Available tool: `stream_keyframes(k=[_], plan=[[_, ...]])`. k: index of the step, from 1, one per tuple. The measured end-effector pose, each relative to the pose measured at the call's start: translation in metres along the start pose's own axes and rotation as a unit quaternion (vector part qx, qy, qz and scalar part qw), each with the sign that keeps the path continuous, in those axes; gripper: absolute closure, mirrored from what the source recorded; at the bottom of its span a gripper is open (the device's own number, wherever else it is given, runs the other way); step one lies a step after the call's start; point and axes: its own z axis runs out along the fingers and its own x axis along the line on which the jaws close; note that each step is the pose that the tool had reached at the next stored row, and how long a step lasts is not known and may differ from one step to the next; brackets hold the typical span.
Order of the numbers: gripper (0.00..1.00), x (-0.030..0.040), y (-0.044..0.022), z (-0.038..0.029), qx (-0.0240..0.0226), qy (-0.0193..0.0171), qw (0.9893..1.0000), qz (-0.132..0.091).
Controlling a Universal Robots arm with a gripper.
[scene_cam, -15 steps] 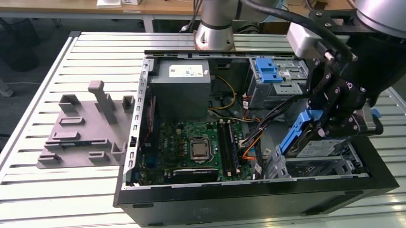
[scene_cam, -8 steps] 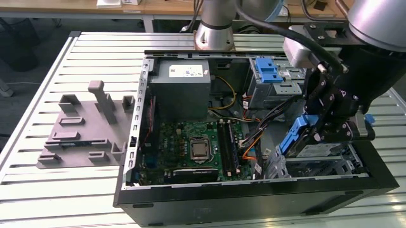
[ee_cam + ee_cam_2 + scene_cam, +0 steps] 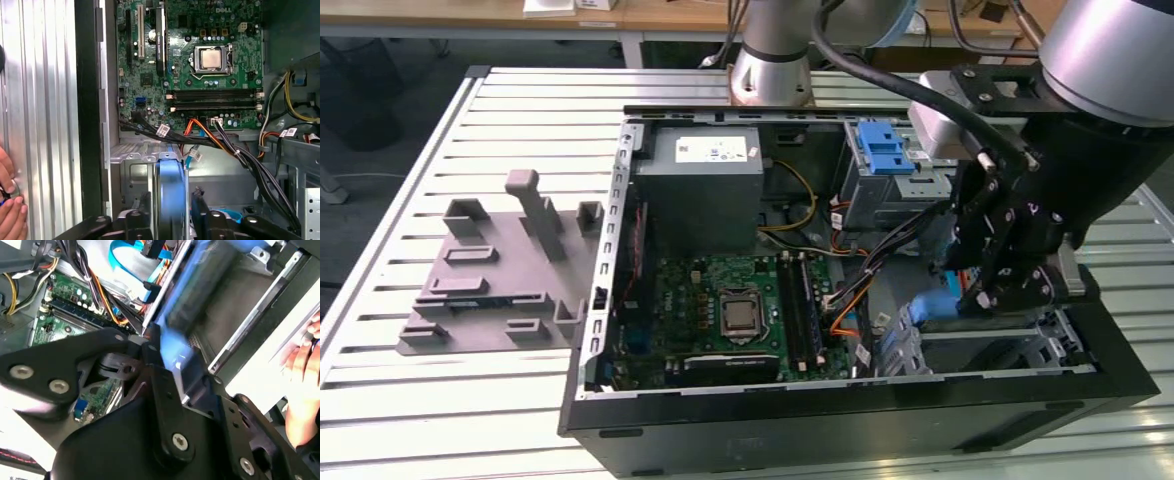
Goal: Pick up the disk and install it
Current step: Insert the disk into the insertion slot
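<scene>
Your black end effector (image 3: 172, 205) is clenched on the flat silver disk with blue side rails (image 3: 172, 175), holding it at the grey metal drive cage (image 3: 135, 155) inside the open black computer case (image 3: 854, 425). Beyond it lies the green motherboard (image 3: 200, 50).

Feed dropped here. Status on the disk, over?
Claw shut on the disk. Disk edge-on at the drive cage. Cables close beside. Hand by the case.

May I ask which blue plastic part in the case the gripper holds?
The blue-railed disk, clamped in the gripper; the blue latch sits apart, untouched, on the cage beside the power supply.
</scene>
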Motion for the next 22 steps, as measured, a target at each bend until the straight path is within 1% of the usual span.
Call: stream_keyframes(k=[1,2,7,9,10,12,13,15,16,17,22], plan=[[0.57,0.0000,0.0000,0.0000,0.0000,0.0000,1.0000,0.000],[0.50,0.0000,0.0000,0.0001,0.0000,-0.0001,1.0000,0.000],[0.51,0.0000,0.0000,0.0003,0.0000,-0.0001,1.0000,0.000],[0.64,0.0000,0.0000,0.0003,0.0000,-0.0002,1.0000,0.000],[0.64,0.0000,0.0000,0.0004,0.0000,-0.0002,1.0000,0.000],[0.76,0.0000,0.0000,0.0004,0.0000,-0.0002,1.0000,0.000],[0.76,0.0000,0.0000,0.0004,0.0000,-0.0002,1.0000,0.000],[0.87,0.0000,0.0000,0.0005,0.0000,-0.0002,1.0000,0.000],[0.87,0.0000,0.0000,0.0005,0.0000,-0.0002,1.0000,0.000],[0.89,0.0000,0.0000,0.0005,0.0000,-0.0002,1.0000,0.000],[0.89,0.0000,0.0000,0.0007,0.0000,-0.0002,1.0000,0.000]])
